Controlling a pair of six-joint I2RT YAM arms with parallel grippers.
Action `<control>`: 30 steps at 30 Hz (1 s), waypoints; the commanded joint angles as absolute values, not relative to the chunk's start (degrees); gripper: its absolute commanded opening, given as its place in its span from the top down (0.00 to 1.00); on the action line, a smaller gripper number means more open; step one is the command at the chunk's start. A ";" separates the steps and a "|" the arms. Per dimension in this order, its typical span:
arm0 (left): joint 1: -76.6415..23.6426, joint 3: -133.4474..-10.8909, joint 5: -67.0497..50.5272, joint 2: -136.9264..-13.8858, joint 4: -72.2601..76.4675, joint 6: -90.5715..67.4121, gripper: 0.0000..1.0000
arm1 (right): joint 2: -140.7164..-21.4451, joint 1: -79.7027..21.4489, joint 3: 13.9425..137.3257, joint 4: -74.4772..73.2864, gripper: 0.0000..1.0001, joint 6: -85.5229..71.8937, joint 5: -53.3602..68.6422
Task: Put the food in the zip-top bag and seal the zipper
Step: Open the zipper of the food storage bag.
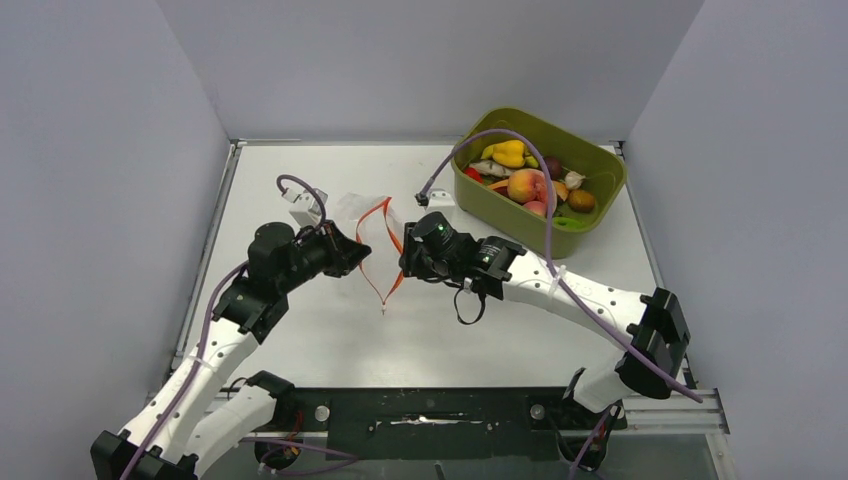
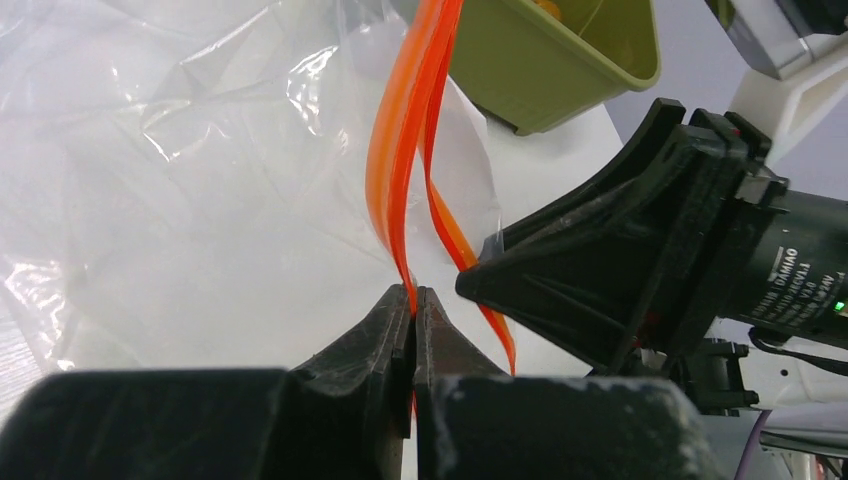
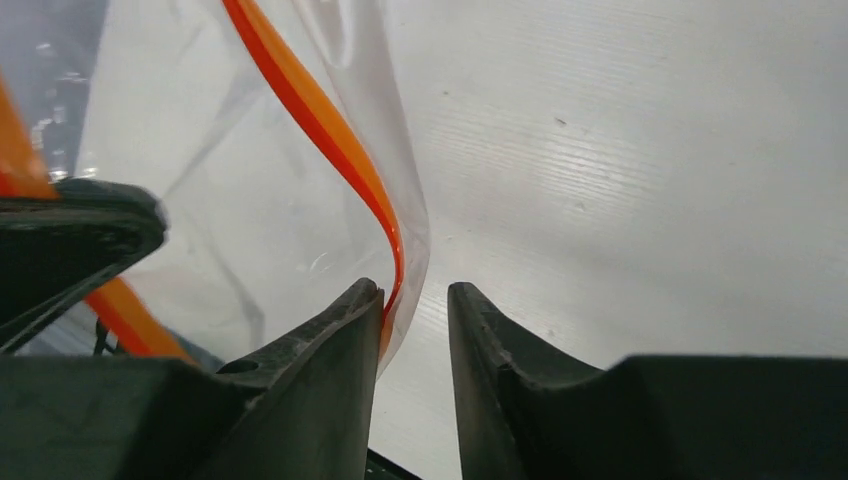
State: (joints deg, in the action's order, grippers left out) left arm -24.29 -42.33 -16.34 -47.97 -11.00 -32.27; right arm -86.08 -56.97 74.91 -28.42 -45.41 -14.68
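Two hands at mouth of zip-top bag (image 2: pixel 180 200), mid-surface (image 1: pixel 330 330). Left hand (image 2: pixel 415 300): fingers together, clamped on the zipper (image 2: pixel 400 150), strip rising from the pinch. Right hand (image 3: pixel 415 295): fingers apart, strip and clear film lying against one inner face only. Bag mouth spread open between the hands. All visible food (image 1: pixel 527 185) piled in olive-green tub (image 1: pixel 500 205), far right corner, apart from bag.
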 commanded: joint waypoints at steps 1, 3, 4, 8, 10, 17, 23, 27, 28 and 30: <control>-24.52 -46.88 -15.74 -48.50 -13.70 -28.73 1.00 | -83.46 -55.01 72.56 -27.31 0.71 -44.94 -20.08; -24.52 -46.90 -17.11 -48.58 -13.52 -28.76 1.00 | -83.97 -54.00 72.59 -28.12 0.75 -45.04 -19.74; -24.52 -46.85 -17.83 -48.72 -13.33 -28.94 1.00 | -83.94 -53.48 72.53 -28.28 0.78 -45.22 -19.83; -24.52 -46.66 -17.91 -50.21 -13.59 -29.31 1.00 | -83.01 -52.01 71.33 -24.78 0.84 -44.91 -17.91; -24.52 -46.86 -17.69 -51.87 -13.90 -28.83 1.00 | -82.63 -51.75 71.14 -21.13 0.79 -43.51 -14.06; -24.52 -49.53 -19.85 -56.74 -13.41 -28.41 1.00 | -86.57 -54.05 79.12 -20.92 0.43 -42.68 -10.02; -24.59 -50.02 -19.94 -57.52 -13.55 -30.10 1.00 | -92.41 -54.35 85.55 -27.94 0.32 -37.32 -18.88; -24.61 -49.64 -20.06 -57.14 -14.25 -30.52 1.00 | -94.38 -55.00 88.83 -29.66 0.31 -35.68 -21.28; -24.61 -49.66 -19.68 -57.05 -14.69 -30.42 1.00 | -94.61 -55.22 89.19 -29.73 0.30 -35.61 -21.41; -24.61 -49.89 -18.97 -56.98 -15.69 -29.98 1.00 | -94.79 -55.62 89.53 -29.53 0.27 -35.62 -21.43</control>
